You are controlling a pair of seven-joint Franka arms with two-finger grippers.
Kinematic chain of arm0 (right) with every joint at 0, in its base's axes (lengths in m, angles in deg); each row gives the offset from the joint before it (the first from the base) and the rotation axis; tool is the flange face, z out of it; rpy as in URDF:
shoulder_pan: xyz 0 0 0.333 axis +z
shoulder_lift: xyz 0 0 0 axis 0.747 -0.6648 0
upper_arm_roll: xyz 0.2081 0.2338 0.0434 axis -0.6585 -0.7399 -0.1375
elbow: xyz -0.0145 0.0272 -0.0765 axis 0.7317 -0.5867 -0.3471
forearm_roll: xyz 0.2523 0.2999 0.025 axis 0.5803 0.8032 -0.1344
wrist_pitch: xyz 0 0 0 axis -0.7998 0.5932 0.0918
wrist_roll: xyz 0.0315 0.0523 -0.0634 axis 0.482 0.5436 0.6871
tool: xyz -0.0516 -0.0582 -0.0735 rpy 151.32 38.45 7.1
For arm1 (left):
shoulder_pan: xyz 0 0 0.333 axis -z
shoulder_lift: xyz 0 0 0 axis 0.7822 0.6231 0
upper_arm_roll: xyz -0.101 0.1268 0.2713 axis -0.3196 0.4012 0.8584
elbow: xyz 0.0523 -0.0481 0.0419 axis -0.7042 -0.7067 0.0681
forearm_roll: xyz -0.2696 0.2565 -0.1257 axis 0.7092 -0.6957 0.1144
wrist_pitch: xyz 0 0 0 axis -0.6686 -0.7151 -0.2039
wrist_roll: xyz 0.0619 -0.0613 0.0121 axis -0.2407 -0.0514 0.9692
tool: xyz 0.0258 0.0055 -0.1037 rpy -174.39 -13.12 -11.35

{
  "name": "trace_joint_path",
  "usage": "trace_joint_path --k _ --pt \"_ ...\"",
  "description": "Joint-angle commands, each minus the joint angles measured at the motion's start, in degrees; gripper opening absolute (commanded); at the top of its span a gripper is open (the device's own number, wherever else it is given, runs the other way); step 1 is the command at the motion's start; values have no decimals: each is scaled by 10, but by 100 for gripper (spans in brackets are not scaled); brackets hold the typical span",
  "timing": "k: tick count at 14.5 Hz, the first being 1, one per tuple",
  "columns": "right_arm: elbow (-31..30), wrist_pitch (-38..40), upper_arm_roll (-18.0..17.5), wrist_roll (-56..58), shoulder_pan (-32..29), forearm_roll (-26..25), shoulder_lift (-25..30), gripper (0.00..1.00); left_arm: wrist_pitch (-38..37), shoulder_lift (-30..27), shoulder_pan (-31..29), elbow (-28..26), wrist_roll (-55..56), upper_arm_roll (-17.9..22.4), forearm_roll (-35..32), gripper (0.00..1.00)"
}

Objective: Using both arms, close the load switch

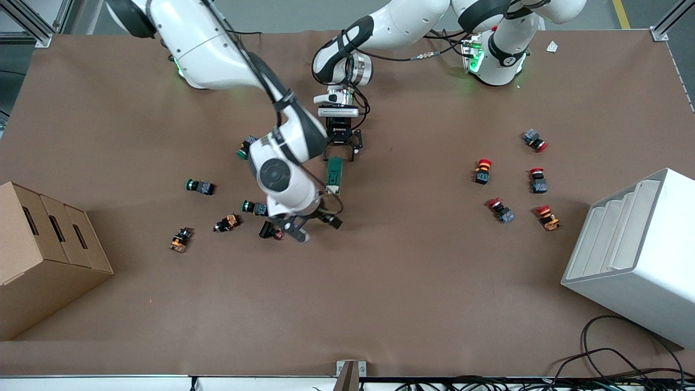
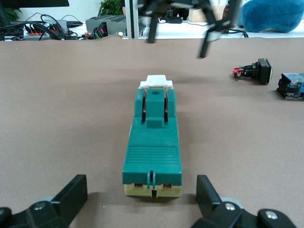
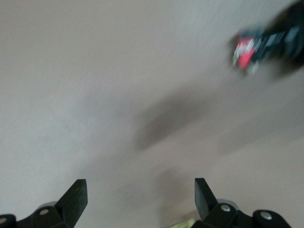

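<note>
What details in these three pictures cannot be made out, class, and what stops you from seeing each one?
- Front view: part of a small dark button is hidden under the right gripper.
- Right wrist view: motion blur smears a red-and-black object; its kind cannot be told.
- Left wrist view: the bottom edge cuts off the left gripper's fingers.
</note>
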Motion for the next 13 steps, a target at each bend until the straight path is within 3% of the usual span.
trace_joint_path --k 1,3,6,11,13 --pt "-6 80 -9 100 -58 -10 49 100 32 16 -11 22 -53 0 57 100" --pt "-6 146 -9 199 -105 -13 87 100 33 16 -12 28 -61 -1 62 100" --pt "-6 232 -8 310 -157 -106 134 100 33 13 -13 30 -68 -2 65 100" --pt "-6 309 -8 433 -228 -118 196 100 34 3 -13 87 -170 -14 165 100" --pt "-6 330 -8 488 -251 -147 220 100 34 -6 -13 94 -191 -17 182 100"
